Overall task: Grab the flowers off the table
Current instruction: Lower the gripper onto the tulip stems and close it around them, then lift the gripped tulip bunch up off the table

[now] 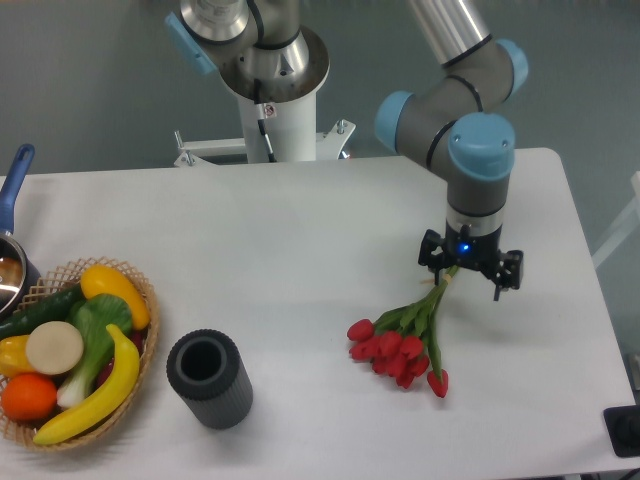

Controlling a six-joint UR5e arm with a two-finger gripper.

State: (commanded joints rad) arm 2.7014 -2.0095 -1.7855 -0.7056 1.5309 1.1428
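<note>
Table [300, 230]: white top, rounded corners, fills most of the view; far edge runs behind the arm base, right edge falls away just right of the gripper, near edge at the bottom.

Arm [470, 90]: grey links, blue joint caps, comes in from the top and bends down over the right part of the table. White pedestal [285, 120] stands at the far edge.

Basket [140, 300]: wicker, near the left edge, holding a banana, a yellow pepper, an orange, a green leafy vegetable with a white stalk and other produce. A pan with a blue handle [15, 175] is cut off by the left border.

Flowers [400, 350]: red tulips lying on the table right of centre, heads toward the near edge, green stems running up and right into the gripper.

Cylinder [208, 380]: dark, ribbed, hollow, upright, just right of the basket, well apart from the flowers.

Gripper [455, 277]: pointing down over the stem ends. Fingers visible and spread wide open; not clamped on the stems.

Bare tabletop lies between cylinder and flowers, and across the far half.
</note>
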